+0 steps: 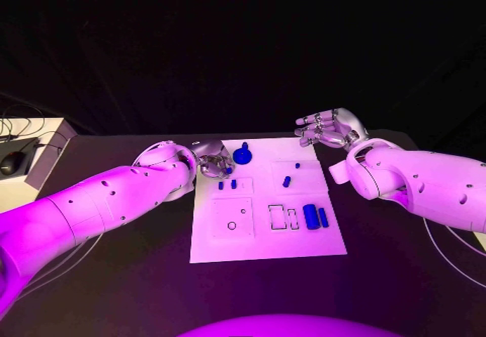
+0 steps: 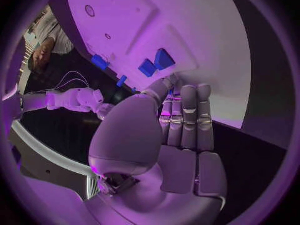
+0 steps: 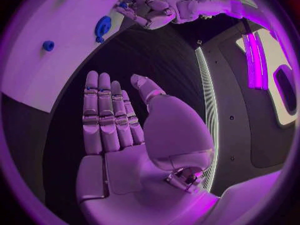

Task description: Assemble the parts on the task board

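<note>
The white task board [image 1: 265, 235] lies mid-table. Blue parts stand on it: a round knob piece [image 1: 242, 152] near the far edge, two short pegs [image 1: 228, 185], a small piece [image 1: 286, 181] and two taller blocks [image 1: 316, 217] beside outlined recesses. My left hand [image 1: 211, 161] hovers at the board's far left corner, next to the knob piece, holding nothing; in the left wrist view its fingers [image 2: 187, 115] reach straight toward the board [image 2: 206, 30] and some blue parts [image 2: 156, 62]. My right hand [image 1: 329, 130] is raised off the far right corner, palm [image 3: 125, 145] flat and empty.
A pale box with a dark mouse [image 1: 10, 163] and cables sits at the table's left edge. The black table [image 1: 121, 281] surrounds the board. In the right wrist view the left hand [image 3: 150, 10] hangs beyond the board's corner near the knob piece [image 3: 102, 27].
</note>
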